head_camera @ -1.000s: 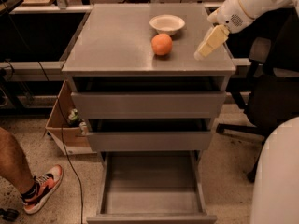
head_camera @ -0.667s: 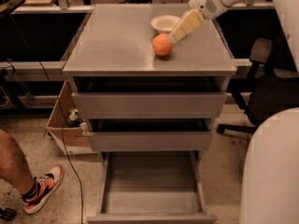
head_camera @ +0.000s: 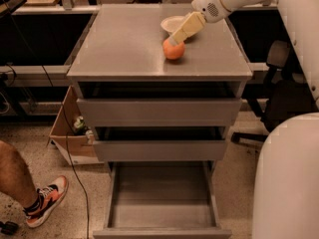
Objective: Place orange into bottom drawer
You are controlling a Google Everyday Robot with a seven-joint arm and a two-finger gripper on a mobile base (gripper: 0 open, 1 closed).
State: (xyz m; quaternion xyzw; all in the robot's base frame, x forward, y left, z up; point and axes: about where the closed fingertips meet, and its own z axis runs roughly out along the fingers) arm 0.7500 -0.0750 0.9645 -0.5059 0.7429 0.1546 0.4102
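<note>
The orange [head_camera: 174,50] sits on the grey counter [head_camera: 124,44] a little right of its middle, toward the front, just in front of the white bowl [head_camera: 168,23], and the end effector [head_camera: 175,39] slants down from the right with its tip at the top of the fruit as seen from here, though whether it touches it or how far off it is cannot be told. Whether it is open or closed cannot be told here either, nor whether it has any hold on the orange. The main risk is a nudge instead of a grasp: the fruit is round and smooth, so an off-centre push would probably send it rolling across the flat counter and perhaps over an edge. The bowl lies close under the arm's wrist, so a low or sideways correction could knock or drag it. The bottom drawer [head_camera: 162,195] stands pulled out and bare at floor level, far below, with the two upper drawers [head_camera: 159,112] above its back part; a weak grip could lose the orange on the way down, and releasing it too high would likely make it bounce or roll out of the shallow tray.
</note>
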